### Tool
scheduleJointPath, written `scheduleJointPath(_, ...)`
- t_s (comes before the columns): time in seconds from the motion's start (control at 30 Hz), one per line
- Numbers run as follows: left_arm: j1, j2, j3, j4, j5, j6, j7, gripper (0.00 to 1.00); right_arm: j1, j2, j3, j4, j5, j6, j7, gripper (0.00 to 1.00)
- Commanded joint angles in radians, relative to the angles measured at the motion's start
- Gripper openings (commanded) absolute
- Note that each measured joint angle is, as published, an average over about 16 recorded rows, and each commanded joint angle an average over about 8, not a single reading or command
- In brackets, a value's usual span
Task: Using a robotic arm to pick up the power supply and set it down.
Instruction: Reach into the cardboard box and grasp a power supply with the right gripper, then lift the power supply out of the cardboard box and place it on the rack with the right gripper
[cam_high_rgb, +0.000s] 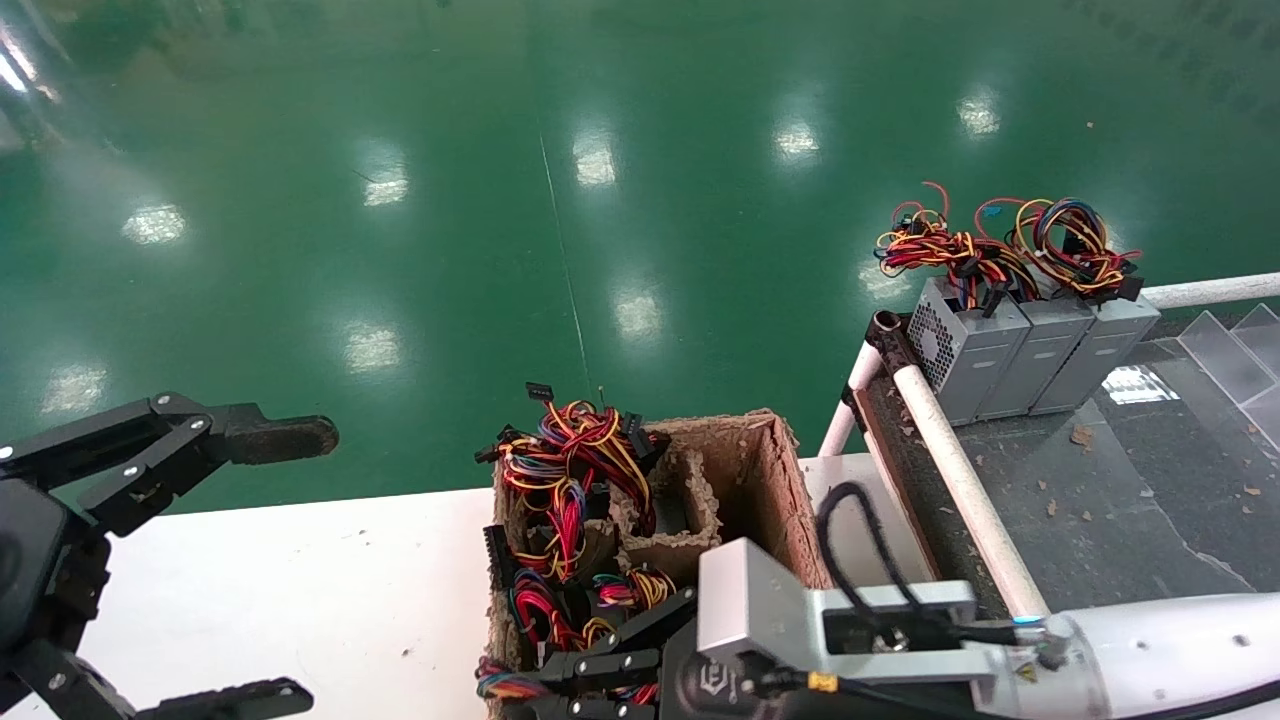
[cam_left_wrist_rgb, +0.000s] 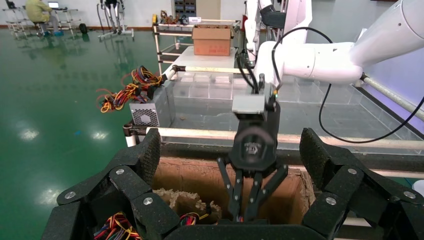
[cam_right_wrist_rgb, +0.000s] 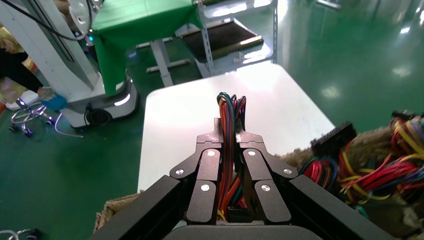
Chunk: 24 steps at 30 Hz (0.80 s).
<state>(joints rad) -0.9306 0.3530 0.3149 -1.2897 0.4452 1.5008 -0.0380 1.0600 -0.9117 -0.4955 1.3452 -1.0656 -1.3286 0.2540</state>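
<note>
a white table (cam_high_rgb: 250, 570) is seen low in the head view, with a black-surfaced rack (cam_high_rgb: 1120, 500) railed in white pipe to its right, where three grey power supplies (cam_high_rgb: 1035, 350) stand side by side, their wire bundles on top. between table and rack a brown pulp carton (cam_high_rgb: 770, 480) with moulded compartments is set, and more units are packed in it, mostly hidden under their red, yellow and black wires (cam_high_rgb: 565, 470). the robotic arm (cam_high_rgb: 1150, 640) is reached in from the right, and its right gripper (cam_right_wrist_rgb: 229, 165) is lowered into the near end of the carton; in the right wrist view its fingers (cam_right_wrist_rgb: 207, 172) are pressed together on a wire bundle (cam_right_wrist_rgb: 229, 112), which rises between them. the power supply (cam_right_wrist_rgb: 237, 212) under that bundle is barely seen. the left gripper (cam_high_rgb: 215, 560) is held over the table's left part, spread wide and empty. the unit is judged to be a stiff, fairly heavy metal box with smooth, slippery sides, while the wires are soft and yielding. a hold on the wires alone is likely to let the box swing and tilt; a hold low on the bundle, near the casing, is judged steadier. snagging on neighbouring wires is a risk.
</note>
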Motion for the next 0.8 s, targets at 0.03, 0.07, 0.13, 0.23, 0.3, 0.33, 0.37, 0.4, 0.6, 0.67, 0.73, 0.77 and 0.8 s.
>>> scheduleJointPath(0.03,0.0,0.0,0.0,0.0,0.0,0.0,0.0,1.0,0.002,0.008,0.012,0.002,0.025,-0.012,-0.007,0.0)
scheduleJointPath(0.07,0.0,0.0,0.0,0.0,0.0,0.0,0.0,1.0,0.003,0.014,0.022,0.002,0.04,-0.017,-0.012,0.0)
scheduleJointPath(0.13,0.0,0.0,0.0,0.0,0.0,0.0,0.0,1.0,0.006,0.03,0.044,0.004,0.073,-0.025,-0.02,0.0)
scheduleJointPath(0.23,0.0,0.0,0.001,0.0,0.0,0.0,0.0,1.0,0.013,0.058,0.085,0.006,0.128,-0.034,-0.031,0.0)
scheduleJointPath(0.3,0.0,0.0,0.001,0.0,0.0,0.0,0.0,1.0,0.019,0.076,0.114,0.007,0.166,-0.038,-0.039,0.0)
scheduleJointPath(0.33,0.0,0.0,0.001,0.0,0.0,0.0,0.0,1.0,0.024,0.086,0.13,0.008,0.185,-0.04,-0.042,0.0)
scheduleJointPath(0.37,0.0,0.0,0.001,0.0,0.0,0.0,0.0,1.0,0.029,0.096,0.145,0.008,0.204,-0.041,-0.045,0.0)
scheduleJointPath(0.4,0.0,0.0,0.001,0.0,-0.001,0.0,0.0,1.0,0.034,0.106,0.16,0.008,0.222,-0.042,-0.047,0.0)
scheduleJointPath(0.6,0.0,0.0,0.001,0.0,-0.001,0.0,0.001,1.0,0.086,0.174,0.242,0.001,0.304,-0.038,-0.038,0.0)
scheduleJointPath(0.67,0.0,0.0,0.001,0.0,-0.001,0.0,0.001,1.0,0.109,0.199,0.264,-0.005,0.314,-0.03,-0.034,0.0)
scheduleJointPath(0.73,-0.001,-0.001,0.002,0.0,-0.001,0.0,0.001,1.0,0.131,0.225,0.281,-0.012,0.312,-0.02,-0.032,0.0)
scheduleJointPath(0.77,-0.001,-0.001,0.002,0.0,-0.001,0.0,0.001,1.0,0.143,0.238,0.289,-0.017,0.308,-0.015,-0.033,0.0)
scheduleJointPath(0.8,-0.001,-0.001,0.002,0.0,-0.001,0.0,0.001,1.0,0.154,0.251,0.296,-0.023,0.301,-0.01,-0.035,0.0)
